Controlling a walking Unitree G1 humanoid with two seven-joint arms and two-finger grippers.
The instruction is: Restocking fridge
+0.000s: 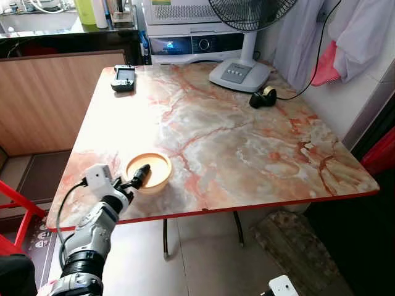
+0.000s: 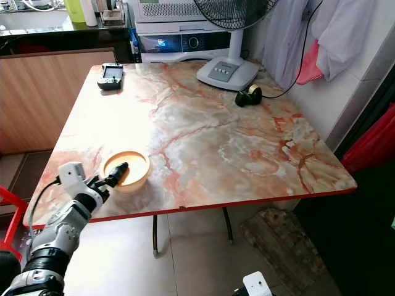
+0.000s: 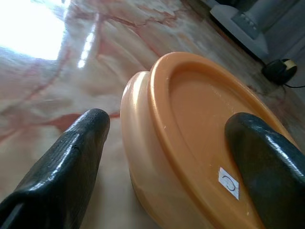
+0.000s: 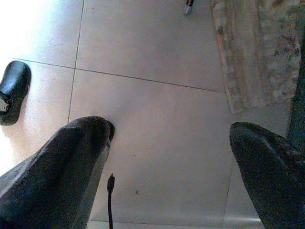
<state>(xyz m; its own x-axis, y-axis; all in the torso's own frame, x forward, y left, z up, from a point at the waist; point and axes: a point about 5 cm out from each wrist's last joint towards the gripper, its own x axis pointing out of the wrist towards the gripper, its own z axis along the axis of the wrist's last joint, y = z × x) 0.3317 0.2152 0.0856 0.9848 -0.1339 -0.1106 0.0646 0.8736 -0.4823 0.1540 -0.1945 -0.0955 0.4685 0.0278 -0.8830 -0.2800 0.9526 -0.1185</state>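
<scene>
The orange bowl (image 1: 149, 172) sits near the front left corner of the marble table (image 1: 247, 148), close to the red front edge. It looks shallow and smooth-walled, with a small white sticker on its closed lid. The left gripper (image 1: 141, 175) straddles its near rim with the fingers spread: one finger (image 3: 267, 167) lies over the lid of the bowl, the other (image 3: 62, 167) stands just outside the wall, above the tabletop. The jaws have not closed on the rim; whether either pad already touches the plastic I cannot quite tell from the wrist view.

The main risk is the bowl skating. It is light-looking and rests on polished stone, so a finger that closes off-centre could push it sideways rather than pinch it. With the table edge so near, a shove toward the robot could send it over the front. A pinch on a thin, slick rim may also let the bowl tip or swing once lifted. The outer finger could catch on the tabletop if the wrist drops lower.

Farther back stand a fan base (image 1: 239, 74), a black tape roll (image 1: 263, 97) and a handheld controller (image 1: 123, 78), all well apart from the bowl. The right gripper (image 4: 171, 157) hangs idle over the tiled floor, fingers spread wide.
</scene>
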